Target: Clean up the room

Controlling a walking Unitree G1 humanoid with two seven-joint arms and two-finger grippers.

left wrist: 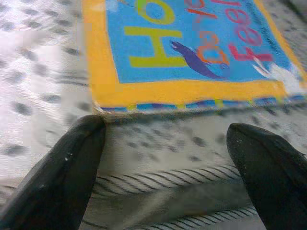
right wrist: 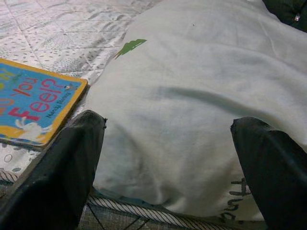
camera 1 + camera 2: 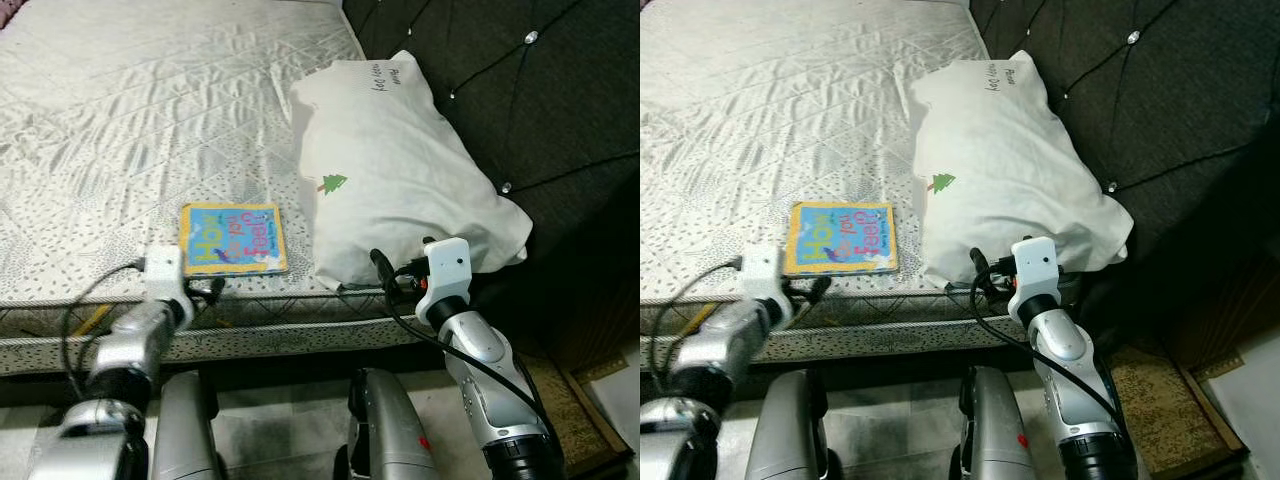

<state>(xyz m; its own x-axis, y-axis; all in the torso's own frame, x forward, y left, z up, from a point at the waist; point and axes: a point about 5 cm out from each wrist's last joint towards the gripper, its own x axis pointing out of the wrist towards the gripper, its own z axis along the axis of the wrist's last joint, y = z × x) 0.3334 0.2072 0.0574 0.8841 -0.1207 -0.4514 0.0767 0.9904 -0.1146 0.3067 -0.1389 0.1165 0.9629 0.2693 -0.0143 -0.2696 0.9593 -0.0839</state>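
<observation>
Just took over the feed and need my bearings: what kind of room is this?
Most likely a bedroom: a bare quilted mattress, a white pillow against a dark tufted headboard, and a children's book by the bed's edge.

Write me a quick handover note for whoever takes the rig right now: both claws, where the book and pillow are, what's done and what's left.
Left claw: open, holding nothing, at the mattress edge just short of the book's near edge.
Right claw: open, holding nothing, facing the near end of the pillow.
Book: lies flat on the mattress, near its front edge, beside the pillow.
Pillow: white, with a small green tree print, lies against the dark tufted headboard.
Done: both arms are lined up on their targets; nothing has been picked up yet.
Left: probably grasp the book and tidy the pillow.
</observation>
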